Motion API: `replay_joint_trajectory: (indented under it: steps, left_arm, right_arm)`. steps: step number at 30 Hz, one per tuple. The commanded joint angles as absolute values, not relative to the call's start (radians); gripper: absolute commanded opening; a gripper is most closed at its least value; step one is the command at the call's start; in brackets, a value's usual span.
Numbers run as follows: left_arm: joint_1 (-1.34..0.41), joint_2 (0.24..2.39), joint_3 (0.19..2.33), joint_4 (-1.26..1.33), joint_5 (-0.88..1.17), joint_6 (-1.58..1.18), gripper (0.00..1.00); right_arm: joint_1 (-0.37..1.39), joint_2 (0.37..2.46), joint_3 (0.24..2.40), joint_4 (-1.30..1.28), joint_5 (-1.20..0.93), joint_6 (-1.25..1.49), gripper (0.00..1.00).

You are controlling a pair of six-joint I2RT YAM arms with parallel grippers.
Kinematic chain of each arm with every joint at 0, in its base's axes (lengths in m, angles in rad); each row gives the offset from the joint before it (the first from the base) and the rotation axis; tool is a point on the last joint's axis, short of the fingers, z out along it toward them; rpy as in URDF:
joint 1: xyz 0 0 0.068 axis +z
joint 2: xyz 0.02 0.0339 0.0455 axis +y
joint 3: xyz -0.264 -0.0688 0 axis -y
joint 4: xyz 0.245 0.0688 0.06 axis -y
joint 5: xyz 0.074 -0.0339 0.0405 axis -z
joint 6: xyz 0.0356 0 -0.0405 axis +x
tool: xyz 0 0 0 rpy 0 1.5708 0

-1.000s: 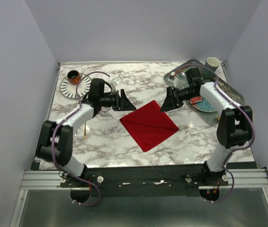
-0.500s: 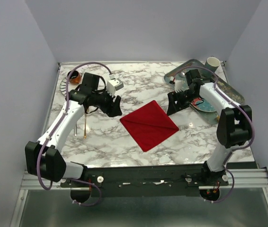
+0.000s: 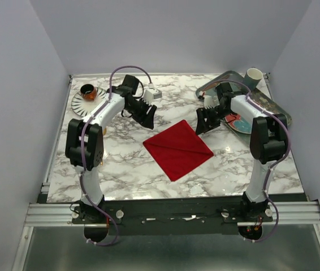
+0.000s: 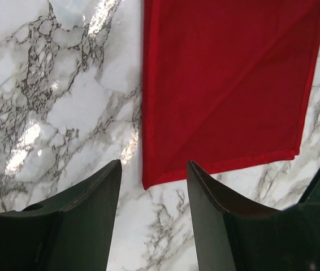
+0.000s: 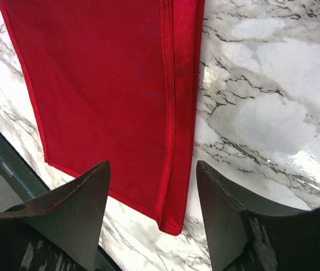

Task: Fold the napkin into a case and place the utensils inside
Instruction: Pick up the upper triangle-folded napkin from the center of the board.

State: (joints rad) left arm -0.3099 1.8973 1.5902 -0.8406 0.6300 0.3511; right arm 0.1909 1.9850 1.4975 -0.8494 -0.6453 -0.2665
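The red napkin [image 3: 178, 149] lies flat on the marble table as a folded square, set like a diamond. My left gripper [image 3: 148, 117] hovers just beyond its back left side, open. In the left wrist view one napkin [image 4: 222, 84] corner sits right ahead of the left gripper [image 4: 153, 164], untouched. My right gripper [image 3: 200, 124] hovers open at the napkin's back right edge. In the right wrist view a doubled corner of the napkin [image 5: 103, 84] lies between the right gripper's [image 5: 153, 164] fingers, not pinched. The utensils are mostly hidden under the left arm in the top view.
A striped plate [image 3: 80, 104] with a brown cup [image 3: 88, 91] stands at the back left. At the back right a tray [image 3: 273, 104] holds a patterned plate [image 3: 240, 123], beside a grey-green cup [image 3: 254, 74]. The left arm's upright link [image 3: 85, 147] stands over the table's left side.
The left arm has swung upright and its gripper moved lower. The right gripper also moved lower. Both jaws narrowed a little.
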Motion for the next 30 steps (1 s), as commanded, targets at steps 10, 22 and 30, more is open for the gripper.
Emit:
replay_joint_trajectory:
  steps: [10, 22, 30]
  left_arm:
    - [-0.36, 2.149, 1.651, -0.844, 0.675, 0.374, 0.47]
    - [-0.36, 1.958, 1.241, -0.758, 0.698, 0.367, 0.25]
    - [-0.347, 1.781, 1.153, -0.686, 0.735, 0.322, 0.62]
  right_arm:
    - [0.192, 2.097, 1.566, -0.897, -0.681, -0.324, 0.72]
    - [0.236, 2.135, 1.493, -0.845, -0.753, -0.302, 0.63]
    - [0.291, 2.079, 1.43, -0.821, -0.759, -0.318, 0.61]
